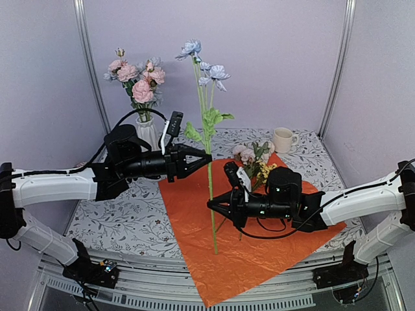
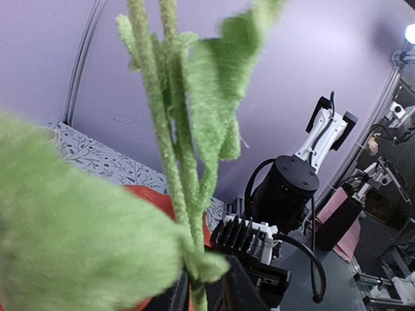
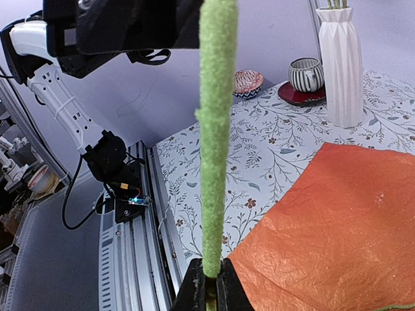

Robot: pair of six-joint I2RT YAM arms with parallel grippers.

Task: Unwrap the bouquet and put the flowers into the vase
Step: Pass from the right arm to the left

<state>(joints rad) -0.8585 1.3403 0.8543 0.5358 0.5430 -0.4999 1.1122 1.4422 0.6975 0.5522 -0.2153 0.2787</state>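
Handover step: my right gripper [image 1: 211,205] pinches the blue flower stem [image 1: 213,228]. The left gripper [image 1: 206,157] brackets it higher up, and I cannot tell if it grips. Next I need a firm left pinch, then the vase [image 3: 342,65].

- Table [image 1: 117,220]: bears all items below.
- Wrapping paper [image 1: 259,259]: spread flat on the table, centre to front, with one corner hanging over the near edge.
- Vase [image 1: 148,131]: back left on the table, behind the left arm, off the paper.
- Arranged flowers [image 1: 139,78]: standing in the vase.
- Cup [image 3: 306,72] on saucer [image 3: 301,97]: just beside the vase.
- Small bowl [image 3: 248,82]: beyond the cup, near the table's edge.
- Mug [image 1: 282,139]: back right, behind the paper's far corner.
- Loose flowers [image 1: 254,155]: lying on the paper's far corner, in front of the mug and to its left.
- Upright stem [image 1: 211,188]: vertical over the paper's middle. The left gripper [image 1: 204,155] clasps it from the left, higher up. The right gripper [image 1: 213,206] clasps it from the right, lower down.
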